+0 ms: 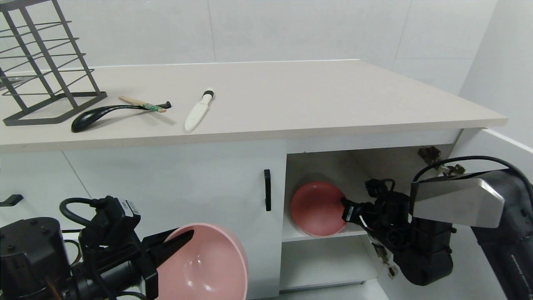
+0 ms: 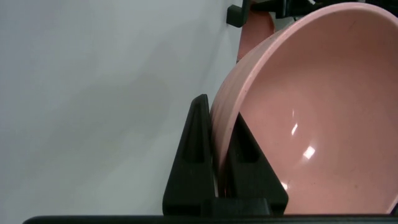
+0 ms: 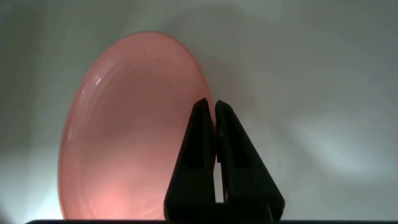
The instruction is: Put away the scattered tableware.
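The left pincer point(image 1: 180, 241) clamps the rim of a deep pale-pink plastic bowl point(image 1: 208, 262), low before the shut white cabinet door point(image 1: 187, 183). The right pincer point(image 1: 344, 205), nearly closed, seems to pinch the edge of a round coral-pink plate point(image 1: 316, 208) standing tilted on the open cabinet's upper shelf point(image 1: 291, 234). A white knife point(image 1: 199, 110) lies on the table point(image 1: 312, 96).

place: kitchen | worktop: long beige countertop point(image 1: 291, 96) against white tiled wall point(image 1: 291, 29) | storage: white base cabinets point(image 1: 175, 179) with black bar handle point(image 1: 267, 189), one open onto a white shelf point(image 1: 288, 234) holding a round pink plate point(image 1: 316, 208) | on top: dark metal wire rack point(image 1: 46, 62), black ladle point(image 1: 104, 114), white knife point(image 1: 198, 111), wooden chopsticks point(image 1: 139, 103) | tableware: round pale pink bowl point(image 1: 208, 266)
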You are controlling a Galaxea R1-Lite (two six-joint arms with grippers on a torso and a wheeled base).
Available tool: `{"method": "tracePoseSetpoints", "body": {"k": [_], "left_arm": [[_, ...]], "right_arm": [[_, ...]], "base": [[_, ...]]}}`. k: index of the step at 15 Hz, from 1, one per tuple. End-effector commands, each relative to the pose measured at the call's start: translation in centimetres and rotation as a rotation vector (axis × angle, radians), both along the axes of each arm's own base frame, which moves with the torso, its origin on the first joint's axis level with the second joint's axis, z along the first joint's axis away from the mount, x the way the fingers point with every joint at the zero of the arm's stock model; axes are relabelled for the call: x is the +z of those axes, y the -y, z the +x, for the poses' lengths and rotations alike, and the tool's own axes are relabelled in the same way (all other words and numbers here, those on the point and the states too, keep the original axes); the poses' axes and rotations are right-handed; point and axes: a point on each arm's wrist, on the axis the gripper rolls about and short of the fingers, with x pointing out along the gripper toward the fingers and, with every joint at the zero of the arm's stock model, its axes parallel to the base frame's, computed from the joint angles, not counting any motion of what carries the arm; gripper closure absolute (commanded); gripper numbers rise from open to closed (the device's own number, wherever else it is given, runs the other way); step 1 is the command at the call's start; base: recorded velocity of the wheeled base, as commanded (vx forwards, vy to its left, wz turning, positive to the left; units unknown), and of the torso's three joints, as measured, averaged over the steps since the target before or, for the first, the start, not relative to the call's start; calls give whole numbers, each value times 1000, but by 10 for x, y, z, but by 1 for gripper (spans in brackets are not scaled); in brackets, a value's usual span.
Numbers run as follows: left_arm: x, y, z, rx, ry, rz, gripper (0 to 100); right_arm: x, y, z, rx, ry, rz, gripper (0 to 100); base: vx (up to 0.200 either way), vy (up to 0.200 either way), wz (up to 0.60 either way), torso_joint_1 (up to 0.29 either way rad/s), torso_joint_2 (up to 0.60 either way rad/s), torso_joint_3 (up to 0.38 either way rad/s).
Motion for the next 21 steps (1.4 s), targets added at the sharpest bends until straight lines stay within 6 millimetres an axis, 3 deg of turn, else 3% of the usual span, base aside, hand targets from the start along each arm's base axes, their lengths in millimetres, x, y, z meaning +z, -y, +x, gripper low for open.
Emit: {"method": "tracePoseSetpoints", "body": {"k": [1, 3, 4, 9, 10, 11, 12, 14, 16, 19, 21], "left_arm": [[1, 0, 0, 1, 3, -1, 100], [0, 0, 0, 1, 1, -1, 100], [0, 0, 0, 1, 1, -1, 100], [1, 0, 0, -1, 4, -2, 100], [2, 0, -1, -1, 12, -4, 100], [4, 0, -3, -6, 22, -8, 100], [7, 3, -6, -31, 38, -15, 100], [10, 8, -11, -73, 58, -27, 100], [9, 16, -15, -124, 52, -25, 100], [12, 26, -16, -188, 78, -22, 100], [13, 38, -7, -234, 185, 66, 100]], "right_arm": [[-6, -3, 8, 0, 17, 6, 100], [-6, -4, 15, -2, 39, 14, 100], [-7, -3, 16, -5, 42, 15, 0], [0, 1, 20, -72, 82, -54, 0], [40, 0, 8, -77, 137, -54, 0], [63, -3, -14, -58, 140, -61, 0], [84, -1, -51, -32, 118, -115, 0], [108, 8, -116, 30, 72, -174, 0], [126, 11, -152, 83, 90, -174, 0], [141, 11, -166, 104, 150, -155, 0], [147, 10, -169, 83, 173, -138, 0]], "base": [[0, 0, 0, 0, 0, 0], [0, 0, 0, 0, 0, 0], [0, 0, 0, 0, 0, 0], [0, 0, 0, 0, 0, 0], [0, 0, 0, 0, 0, 0], [0, 0, 0, 0, 0, 0], [0, 0, 0, 0, 0, 0], [0, 0, 0, 0, 0, 0], [0, 0, 0, 0, 0, 0], [0, 0, 0, 0, 0, 0], [0, 0, 0, 0, 0, 0]]}}
